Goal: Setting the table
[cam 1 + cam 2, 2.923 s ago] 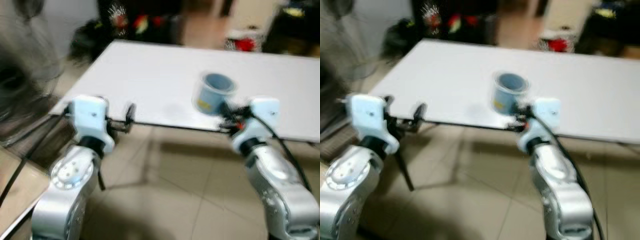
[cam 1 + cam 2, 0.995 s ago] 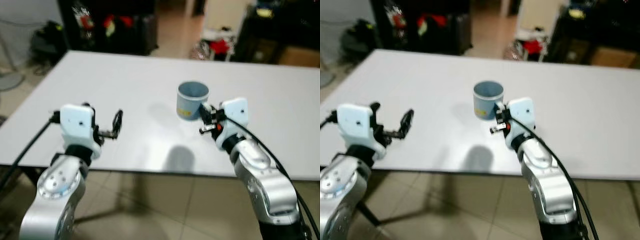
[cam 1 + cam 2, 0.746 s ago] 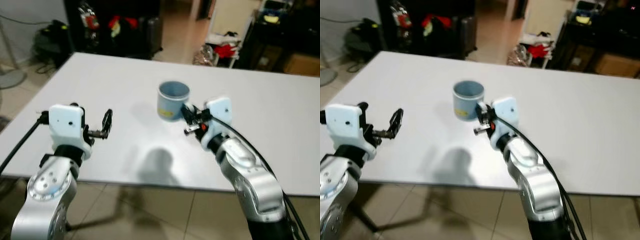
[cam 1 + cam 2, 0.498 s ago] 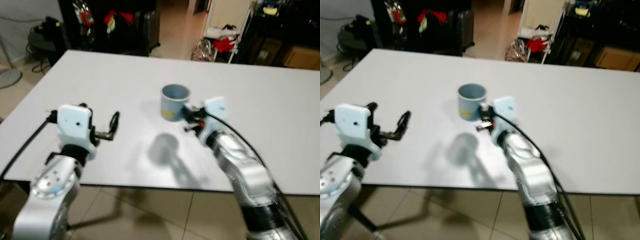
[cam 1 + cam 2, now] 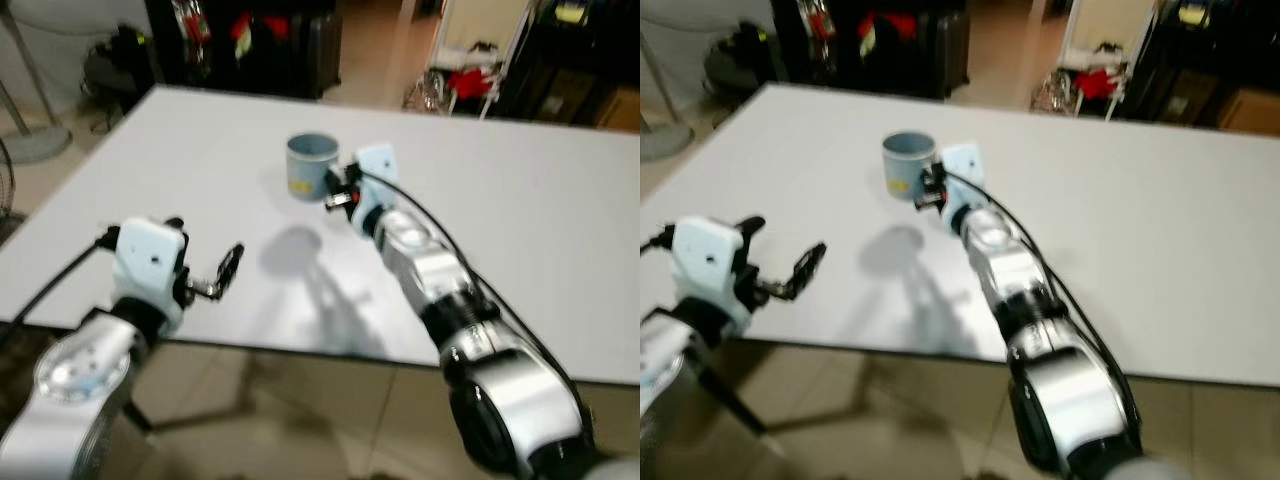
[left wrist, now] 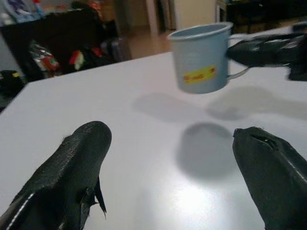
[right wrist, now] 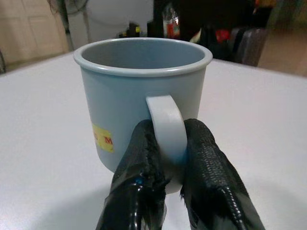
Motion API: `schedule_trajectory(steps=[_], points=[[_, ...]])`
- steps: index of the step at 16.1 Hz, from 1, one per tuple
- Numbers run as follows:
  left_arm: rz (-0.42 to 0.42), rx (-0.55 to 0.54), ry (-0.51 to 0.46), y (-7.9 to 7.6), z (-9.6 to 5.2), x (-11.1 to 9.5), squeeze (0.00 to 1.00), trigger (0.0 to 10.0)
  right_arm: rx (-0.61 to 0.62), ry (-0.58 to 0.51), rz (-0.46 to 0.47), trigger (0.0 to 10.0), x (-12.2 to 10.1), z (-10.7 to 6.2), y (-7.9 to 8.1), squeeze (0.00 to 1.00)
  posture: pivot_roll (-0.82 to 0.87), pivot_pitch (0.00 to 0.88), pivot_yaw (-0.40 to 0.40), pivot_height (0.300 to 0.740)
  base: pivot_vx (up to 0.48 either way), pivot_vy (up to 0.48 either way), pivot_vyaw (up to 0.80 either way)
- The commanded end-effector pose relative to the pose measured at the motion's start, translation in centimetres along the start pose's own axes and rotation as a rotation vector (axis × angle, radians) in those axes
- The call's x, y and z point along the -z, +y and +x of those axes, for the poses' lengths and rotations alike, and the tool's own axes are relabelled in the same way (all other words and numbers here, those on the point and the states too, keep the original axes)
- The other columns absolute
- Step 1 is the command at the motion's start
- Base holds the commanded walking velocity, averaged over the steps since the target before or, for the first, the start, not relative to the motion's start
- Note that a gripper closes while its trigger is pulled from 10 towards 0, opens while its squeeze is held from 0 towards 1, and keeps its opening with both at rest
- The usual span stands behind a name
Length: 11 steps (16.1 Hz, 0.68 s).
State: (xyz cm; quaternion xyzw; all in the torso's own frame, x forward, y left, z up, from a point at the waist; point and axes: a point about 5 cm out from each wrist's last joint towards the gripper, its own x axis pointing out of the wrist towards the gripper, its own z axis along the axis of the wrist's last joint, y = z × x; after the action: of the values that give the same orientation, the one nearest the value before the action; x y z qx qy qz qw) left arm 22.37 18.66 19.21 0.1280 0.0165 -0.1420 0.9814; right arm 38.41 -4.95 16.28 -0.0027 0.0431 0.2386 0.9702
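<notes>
My right tool (image 7: 167, 163) pinches the handle of the light blue metal mug (image 7: 139, 100), held well above the white table (image 5: 560, 230). My left tool (image 6: 168, 177) hangs open nearer the table's front edge. I'd lower it level, then let go. Its yellow sticker (image 7: 103, 139) reads "M"; the rest is illegible.

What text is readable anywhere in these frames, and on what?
"M": red letter on the yellow sticker on the blue mug, held by its handle in the right gripper; the rest of the sticker's print is blurred.
Left wrist view: the same sticker's red print is too blurred to read.
Nothing else legible.
</notes>
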Motion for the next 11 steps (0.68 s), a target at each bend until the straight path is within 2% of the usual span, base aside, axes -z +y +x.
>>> schedule_trajectory(steps=[1,3,6,11], points=[[0.019,0.012,-0.008,0.3,-0.3,-0.6,0.0,10.0,0.004,-0.01,0.011,10.0,-0.2,0.3,-0.1,0.0,0.11,0.159,-0.066,0.74,0.0,0.0,0.0],[0.007,0.02,-0.029,0.7,-1.1,-1.5,0.0,10.0,-0.016,-0.019,0.003,10.0,-0.4,0.8,0.5,0.0,0.14,0.224,-0.073,0.74,0.0,0.0,0.0],[0.001,0.055,-0.027,0.5,-2.1,-2.1,0.0,10.0,0.031,-0.026,-0.04,10.0,-0.1,0.9,0.5,0.0,0.17,0.276,-0.08,0.74,0.0,0.0,0.0],[-0.014,0.071,-0.02,0.1,-2.8,-2.5,0.0,10.0,0.047,-0.012,-0.064,10.0,0.8,0.8,0.8,0.0,0.18,0.292,-0.076,0.74,0.0,0.0,0.0]])
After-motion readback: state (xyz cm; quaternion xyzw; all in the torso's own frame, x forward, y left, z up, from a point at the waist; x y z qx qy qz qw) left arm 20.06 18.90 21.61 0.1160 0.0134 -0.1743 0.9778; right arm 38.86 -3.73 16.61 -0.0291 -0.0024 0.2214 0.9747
